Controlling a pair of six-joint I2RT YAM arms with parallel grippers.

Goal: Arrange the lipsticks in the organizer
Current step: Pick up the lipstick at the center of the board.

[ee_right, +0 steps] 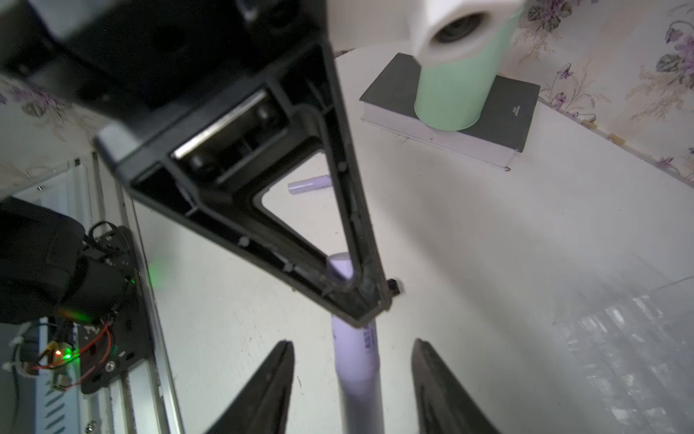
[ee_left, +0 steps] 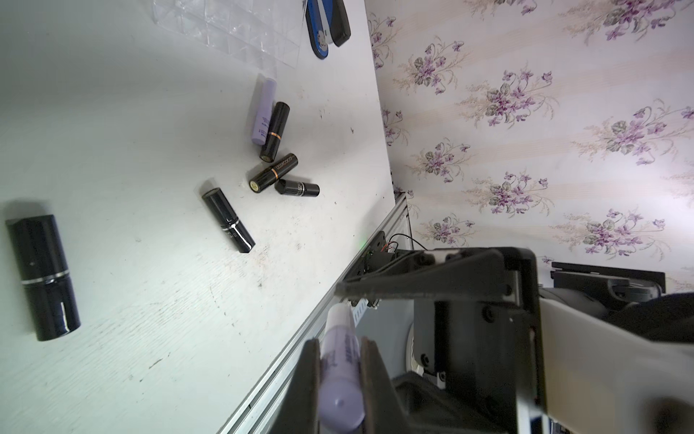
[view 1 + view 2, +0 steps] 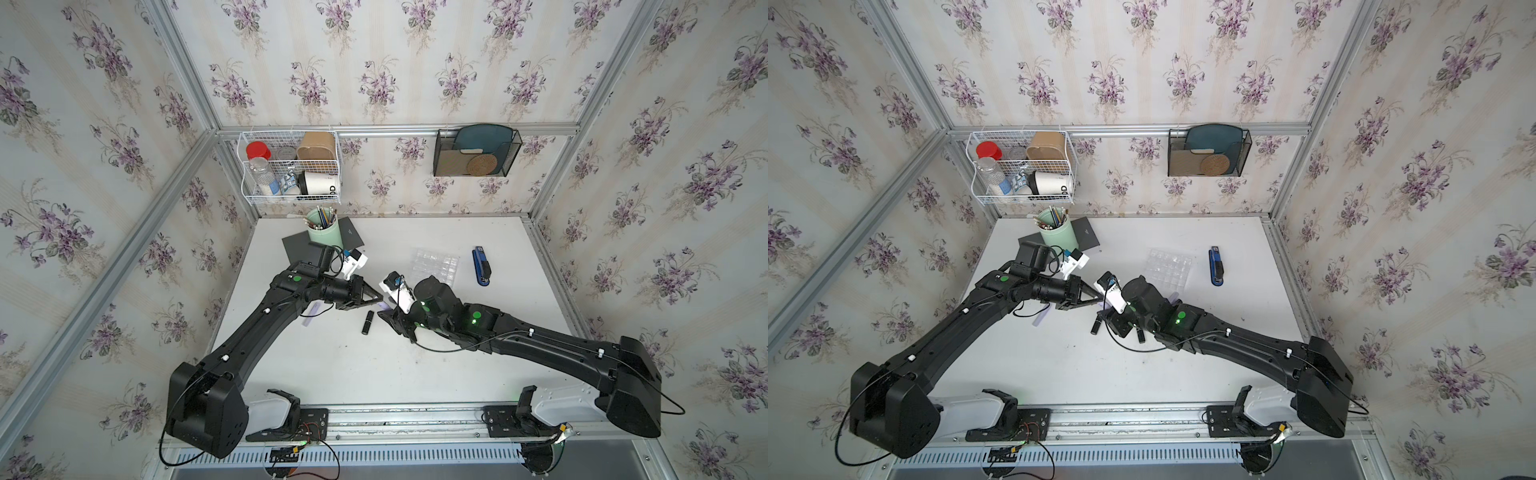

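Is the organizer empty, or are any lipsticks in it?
Empty where visible: the organizer shows only clear cells in both top views; the right arm covers its near corner.

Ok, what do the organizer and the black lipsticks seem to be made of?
Organizer: clear hard plastic, likely acrylic, glossy; the table shows through its cell walls. Black lipsticks: glossy plastic by the sharp highlights, possibly lacquered metal; thin metallic bands.
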